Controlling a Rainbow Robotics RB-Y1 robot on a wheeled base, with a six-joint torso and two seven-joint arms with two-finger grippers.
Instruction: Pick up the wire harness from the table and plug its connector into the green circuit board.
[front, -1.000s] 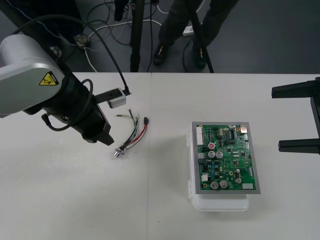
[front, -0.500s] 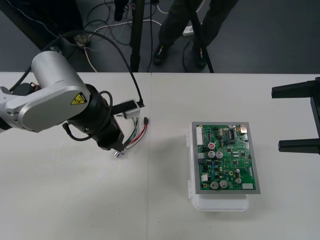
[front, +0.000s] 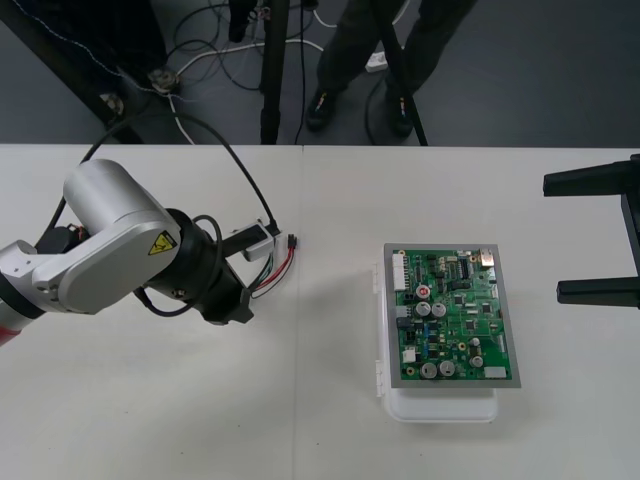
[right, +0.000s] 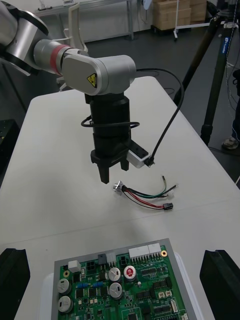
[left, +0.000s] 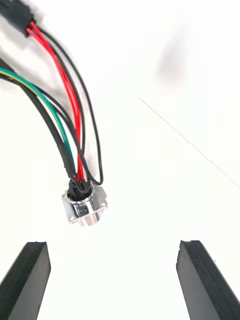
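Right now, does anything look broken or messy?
Nothing stands out. The wire harness lies unplugged on the table below the open left gripper; the green circuit board sits straight; the right gripper waits aside.

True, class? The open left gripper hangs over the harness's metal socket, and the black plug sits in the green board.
Wrong: the right wrist view shows the plug on the table, apart from the board; the left gripper is open over the socket.

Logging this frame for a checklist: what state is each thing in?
Left gripper: open, poised over the socket.
Right gripper: open, parked at right.
Harness: flat on table, unplugged, ungripped.
Board: on its base, no plug in it.
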